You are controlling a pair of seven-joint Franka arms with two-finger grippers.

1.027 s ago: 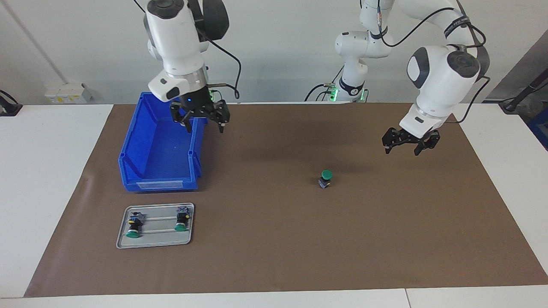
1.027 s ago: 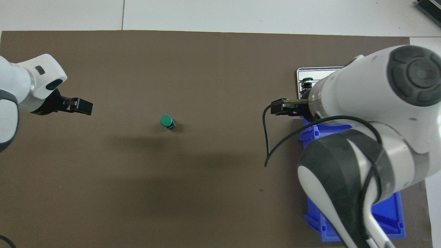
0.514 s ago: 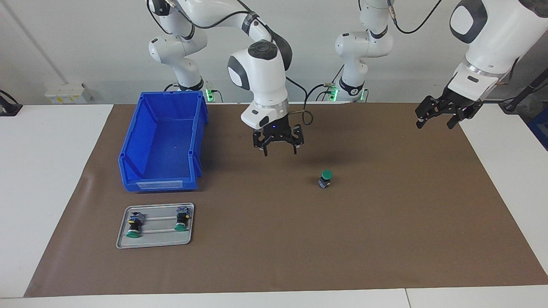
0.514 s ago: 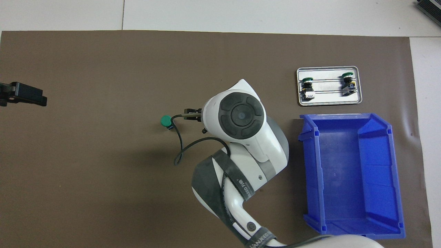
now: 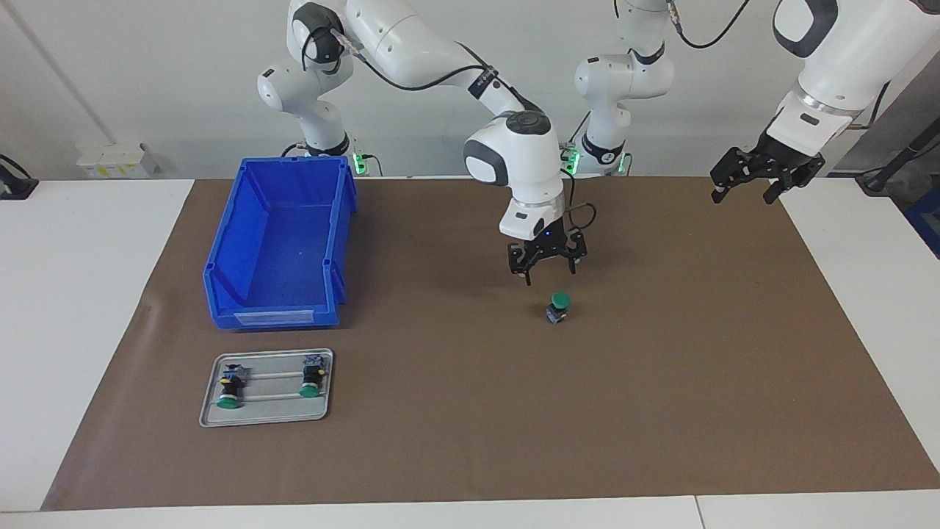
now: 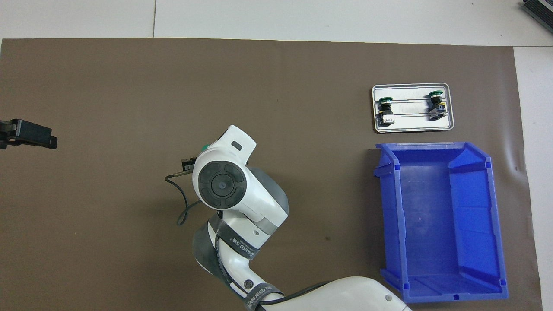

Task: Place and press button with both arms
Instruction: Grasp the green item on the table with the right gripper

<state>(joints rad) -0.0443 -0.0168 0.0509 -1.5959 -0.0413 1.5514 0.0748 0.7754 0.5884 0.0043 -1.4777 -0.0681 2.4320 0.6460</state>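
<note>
While the button (image 5: pixel 559 306) is standing upright mid-table (image 5: pixel 470 441), the right hand (image 5: pixel 548 262) is hovering just above it, fingers apart; the left hand (image 5: pixel 764 175) (also spread) is waiting over the table's edge.

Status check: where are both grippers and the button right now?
Right gripper open, empty, hovering just above the button, no contact. Left gripper open, waiting high over the mat's edge at its own end. Button upright on the mat, nothing in the way.
</note>
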